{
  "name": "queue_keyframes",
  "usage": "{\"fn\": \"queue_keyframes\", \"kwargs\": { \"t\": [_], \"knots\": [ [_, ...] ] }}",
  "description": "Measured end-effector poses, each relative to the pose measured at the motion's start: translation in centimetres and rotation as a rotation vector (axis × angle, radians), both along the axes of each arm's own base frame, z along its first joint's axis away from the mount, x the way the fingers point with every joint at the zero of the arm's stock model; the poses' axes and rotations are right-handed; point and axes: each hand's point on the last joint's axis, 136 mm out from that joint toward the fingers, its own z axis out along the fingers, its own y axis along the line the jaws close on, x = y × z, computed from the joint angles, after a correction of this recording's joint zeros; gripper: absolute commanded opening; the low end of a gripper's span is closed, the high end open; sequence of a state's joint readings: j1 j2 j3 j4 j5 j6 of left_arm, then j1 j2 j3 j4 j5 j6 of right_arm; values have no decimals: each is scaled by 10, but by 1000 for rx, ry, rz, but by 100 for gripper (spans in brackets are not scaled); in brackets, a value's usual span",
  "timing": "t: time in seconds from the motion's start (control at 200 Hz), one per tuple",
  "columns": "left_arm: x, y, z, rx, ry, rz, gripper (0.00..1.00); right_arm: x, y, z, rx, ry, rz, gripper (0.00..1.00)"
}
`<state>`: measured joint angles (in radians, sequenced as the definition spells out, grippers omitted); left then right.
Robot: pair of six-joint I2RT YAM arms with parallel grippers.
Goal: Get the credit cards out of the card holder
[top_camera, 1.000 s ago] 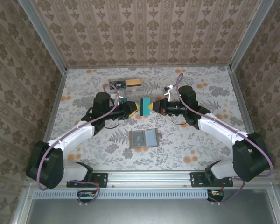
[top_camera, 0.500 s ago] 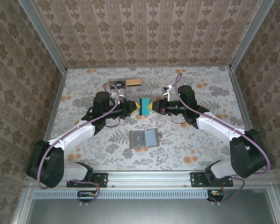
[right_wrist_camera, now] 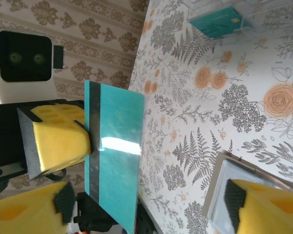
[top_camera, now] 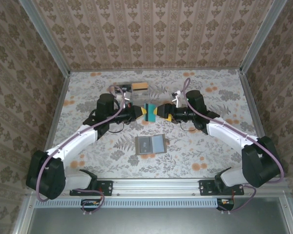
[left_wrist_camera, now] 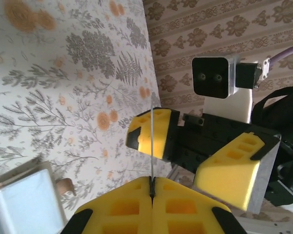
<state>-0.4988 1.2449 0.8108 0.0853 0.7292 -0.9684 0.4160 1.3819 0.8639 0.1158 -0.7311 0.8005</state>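
Floral table (top_camera: 195,156): card holder (top_camera: 150,144) lies open, flat, near front centre; clear tray (top_camera: 129,88) at the back, well apart.

The top camera hung above and behind the arm bases, looking down and forward over the whole flowered surface (top_camera: 210,146) from far enough back to take in both arms. The left wrist camera sat close behind the left hand (left_wrist_camera: 151,187), looking along it at the right hand (left_wrist_camera: 190,156) opposite. The right wrist camera faced the other way, just as close. All three views shared the teal card (right_wrist_camera: 115,146) between the hands. Both wrist views also caught an edge of the card holder (right_wrist_camera: 227,179).
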Motion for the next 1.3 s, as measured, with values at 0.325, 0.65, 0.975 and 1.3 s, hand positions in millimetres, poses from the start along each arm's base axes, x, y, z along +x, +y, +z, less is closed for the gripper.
{"fn": "queue_keyframes", "kwargs": {
  "t": [0.325, 0.65, 0.975, 1.3],
  "knots": [
    [9, 41, 9, 373, -222, 42, 0, 0, -29, 13, -69, -66, -81, 100],
    [22, 91, -17, 880, -588, -81, 0, 5, -53, 12, -122, -82, -148, 100],
    [44, 107, -40, 1196, -890, -377, 0, 16, -73, 12, -133, -88, -201, 100],
    [84, 111, -77, 1318, -1062, -618, 0, 19, -77, 20, -130, -93, -204, 100]
  ]
}}
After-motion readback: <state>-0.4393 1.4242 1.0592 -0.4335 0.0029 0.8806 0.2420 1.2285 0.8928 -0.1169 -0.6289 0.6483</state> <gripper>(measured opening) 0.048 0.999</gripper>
